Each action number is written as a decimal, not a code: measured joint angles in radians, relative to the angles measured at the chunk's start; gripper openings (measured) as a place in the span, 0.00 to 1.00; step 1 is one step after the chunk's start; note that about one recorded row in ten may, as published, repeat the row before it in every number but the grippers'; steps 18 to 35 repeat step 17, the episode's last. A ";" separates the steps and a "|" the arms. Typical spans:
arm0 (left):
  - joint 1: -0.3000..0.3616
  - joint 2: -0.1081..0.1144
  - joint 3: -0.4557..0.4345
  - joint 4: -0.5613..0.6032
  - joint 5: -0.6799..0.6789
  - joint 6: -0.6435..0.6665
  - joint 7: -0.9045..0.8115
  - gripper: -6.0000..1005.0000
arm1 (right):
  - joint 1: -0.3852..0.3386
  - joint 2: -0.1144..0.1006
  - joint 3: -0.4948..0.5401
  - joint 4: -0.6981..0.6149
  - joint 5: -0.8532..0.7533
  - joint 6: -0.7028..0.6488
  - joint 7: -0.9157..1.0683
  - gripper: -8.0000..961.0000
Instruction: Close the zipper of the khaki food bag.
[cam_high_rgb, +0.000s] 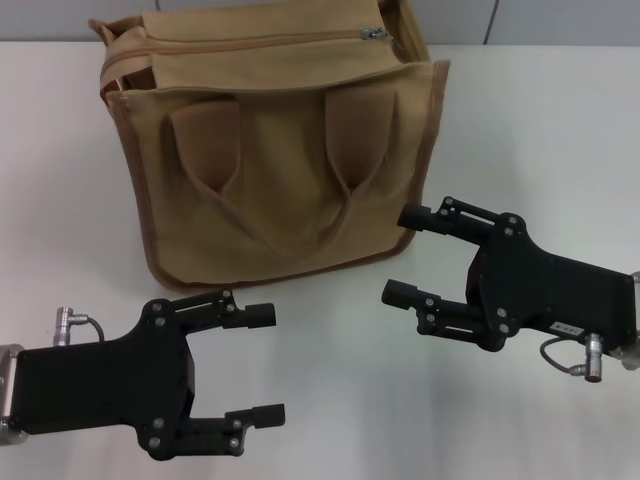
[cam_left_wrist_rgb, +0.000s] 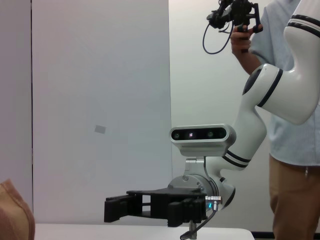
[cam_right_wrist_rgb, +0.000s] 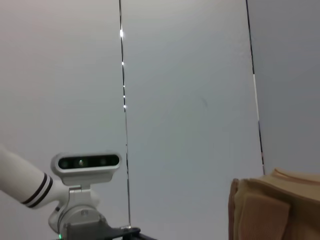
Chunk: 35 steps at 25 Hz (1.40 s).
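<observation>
Down at the near left of the table (cam_high_rgb: 330, 400), the left gripper (cam_high_rgb: 265, 365) lies low over the white top with its two black fingers spread wide and nothing between them, pointing toward the right side. It sits just in front of the bag's lower left corner, apart from the fabric. Across from it, the right gripper (cam_high_rgb: 405, 255) also has its fingers parted and empty; they point toward the left, and the upper fingertip lies just beside the bag's lower right corner, though contact cannot be told. The left wrist view shows this same right gripper (cam_left_wrist_rgb: 117, 209) from the side, low over the table, with its wrist camera and white arm behind it and a person (cam_left_wrist_rgb: 292, 150) standing farther back.

Between and beyond the two grippers stands the bag (cam_high_rgb: 270, 150), upright on the table, its face with the two looped handles (cam_high_rgb: 290, 150) turned toward the robot. Along its top panel runs the zipper (cam_high_rgb: 255, 42), with the silver pull (cam_high_rgb: 374, 33) at the right end of the line. At the left end the top edge gapes a little. A corner of the bag (cam_right_wrist_rgb: 275, 207) shows in the right wrist view against a grey wall.
</observation>
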 joint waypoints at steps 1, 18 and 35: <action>-0.001 0.001 0.000 0.003 0.000 0.002 -0.004 0.77 | 0.003 0.000 -0.003 -0.002 -0.001 0.002 0.003 0.78; 0.002 0.005 -0.022 0.154 0.004 0.045 -0.151 0.77 | 0.040 0.000 -0.060 -0.029 0.002 0.051 0.033 0.78; 0.002 0.005 -0.022 0.154 0.004 0.045 -0.151 0.77 | 0.040 0.000 -0.060 -0.029 0.002 0.051 0.033 0.78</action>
